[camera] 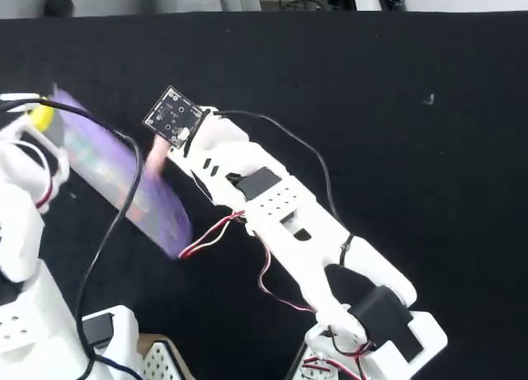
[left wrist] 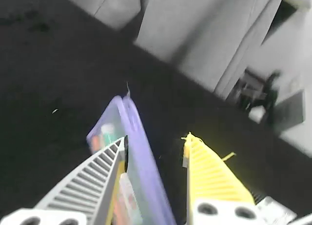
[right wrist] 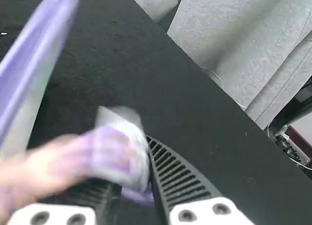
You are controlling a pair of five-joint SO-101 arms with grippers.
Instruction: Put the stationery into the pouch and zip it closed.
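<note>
The purple pouch is held up slanted above the black table at the left, and several pieces of stationery show through its clear side. My left gripper is at the pouch's far-left end, part open around it, with the purple edge running between the grey and yellow fingers. My right gripper is at the pouch's long edge, shut on a blurred pink-and-purple zipper pull with a white end. That pull is just beside the pouch.
Black cloth covers the table, with open room to the right and at the back. A black cable crosses over the pouch. Both arm bases stand at the front edge. Grey curtains hang behind the table.
</note>
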